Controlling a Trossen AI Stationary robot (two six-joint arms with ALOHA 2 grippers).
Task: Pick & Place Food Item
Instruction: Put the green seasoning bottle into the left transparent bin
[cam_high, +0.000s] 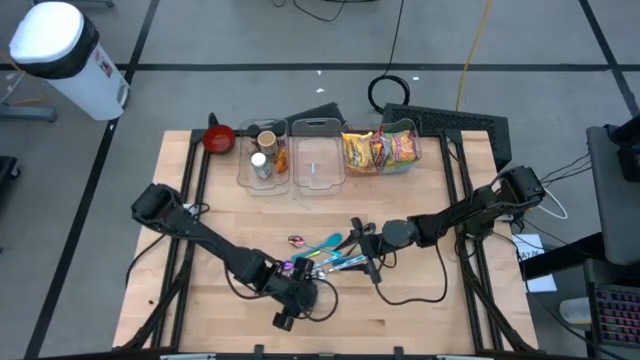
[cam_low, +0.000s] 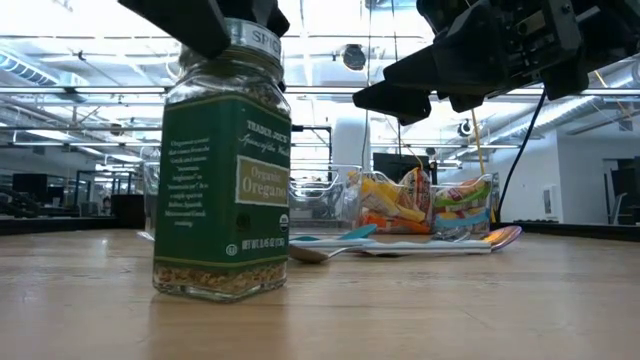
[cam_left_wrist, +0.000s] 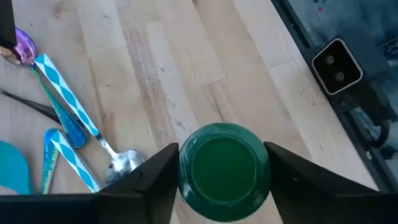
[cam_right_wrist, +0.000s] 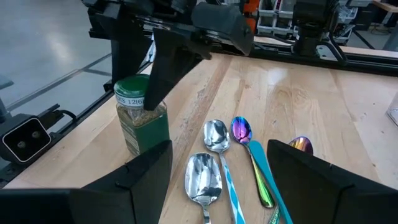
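At the near edge of the table (cam_high: 420, 320), the oregano jar (cam_low: 222, 170) stands upright on the wood, with the left gripper (cam_left_wrist: 224, 171) lowered over its green lid (cam_left_wrist: 224, 171) so that one finger sits on each side. The fingers (cam_left_wrist: 152, 177) look to be right against the lid, and they already clamp it. For a good pick, the grip should sit square on the lid, centred, and firm up before any lift, since the jar is tall and could tip. The lift should go straight up, clear of the spoons (cam_right_wrist: 214, 155) lying just beside it. The right gripper (cam_right_wrist: 214, 168) hovers over those spoons with its fingers apart, holding nothing.
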